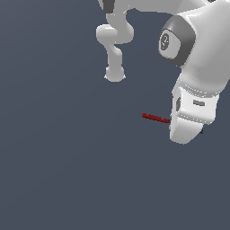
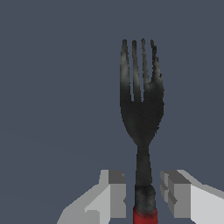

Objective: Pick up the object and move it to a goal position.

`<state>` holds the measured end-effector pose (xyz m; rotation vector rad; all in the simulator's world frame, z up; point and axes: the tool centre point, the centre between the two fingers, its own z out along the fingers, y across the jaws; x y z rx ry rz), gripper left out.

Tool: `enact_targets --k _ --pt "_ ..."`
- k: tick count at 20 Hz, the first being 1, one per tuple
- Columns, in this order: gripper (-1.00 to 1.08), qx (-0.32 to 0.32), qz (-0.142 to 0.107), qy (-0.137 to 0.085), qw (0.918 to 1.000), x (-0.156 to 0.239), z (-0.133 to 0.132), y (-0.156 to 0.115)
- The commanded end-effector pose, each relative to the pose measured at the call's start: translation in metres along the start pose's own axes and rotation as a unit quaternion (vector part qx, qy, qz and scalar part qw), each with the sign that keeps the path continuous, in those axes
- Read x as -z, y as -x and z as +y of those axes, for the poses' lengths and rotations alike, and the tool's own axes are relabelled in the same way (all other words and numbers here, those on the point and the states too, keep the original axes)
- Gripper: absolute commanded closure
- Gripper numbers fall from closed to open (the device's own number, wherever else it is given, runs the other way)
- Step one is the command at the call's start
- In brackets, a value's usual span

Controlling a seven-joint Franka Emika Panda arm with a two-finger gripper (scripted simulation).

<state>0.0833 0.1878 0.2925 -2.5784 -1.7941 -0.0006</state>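
Note:
The object (image 2: pixel 142 109) is a small fork with black tines, a black neck and a red handle, lying on the dark grey floor. In the wrist view its neck runs between my two grey fingers (image 2: pixel 114 192), with a narrow gap on each side. My gripper (image 2: pixel 143 186) is open around the neck, just ahead of the red part. In the exterior view the red handle of the object (image 1: pixel 155 117) shows, sticking out toward that view's left from behind the white hand of the gripper (image 1: pixel 185 128). The dark tips of the tines show just right of the hand, and my fingertips are hidden there.
The arm's white links (image 1: pixel 114 45) rise at the back of the exterior view. A plain dark grey floor (image 1: pixel 67 157) lies all around.

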Motion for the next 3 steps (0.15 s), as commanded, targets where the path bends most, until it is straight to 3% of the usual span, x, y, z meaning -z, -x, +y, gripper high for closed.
enact_targets --k 1,3 --pt "1.08 0.0 0.0 0.0 1.0 0.0025 0.0008 -0.0011" --pt "1.08 0.0 0.0 0.0 1.0 0.0029 0.0009 -0.0013"
